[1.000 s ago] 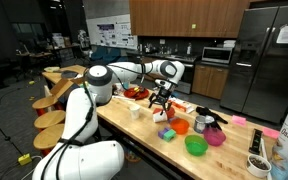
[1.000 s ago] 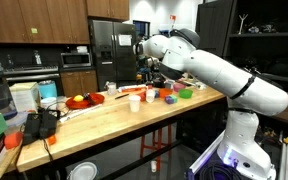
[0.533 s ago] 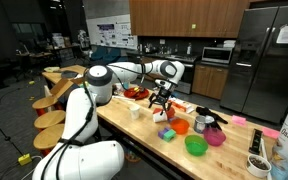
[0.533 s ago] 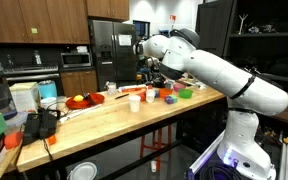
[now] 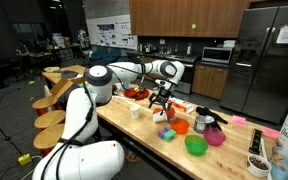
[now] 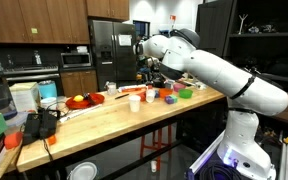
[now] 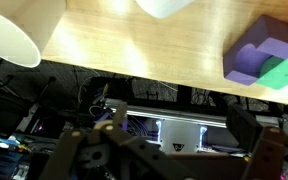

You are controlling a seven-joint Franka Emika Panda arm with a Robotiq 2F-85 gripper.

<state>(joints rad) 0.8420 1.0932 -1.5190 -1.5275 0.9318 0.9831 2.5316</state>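
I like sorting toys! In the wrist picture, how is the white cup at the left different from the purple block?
The white cup is round; the purple block has flat sides and corners. The cup sits alone, while the block touches a green block. Both rest on the wooden table, untouched by the open gripper.

Probably an office kitchen: cabinets (image 6: 34, 20), fridge (image 6: 109, 50) (microwave (image 6: 76, 60) too).

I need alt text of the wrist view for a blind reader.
The open gripper, holding nothing, hangs over a wooden table near its edge. On the table are a white cup at left and a purple block touching a green block at right.
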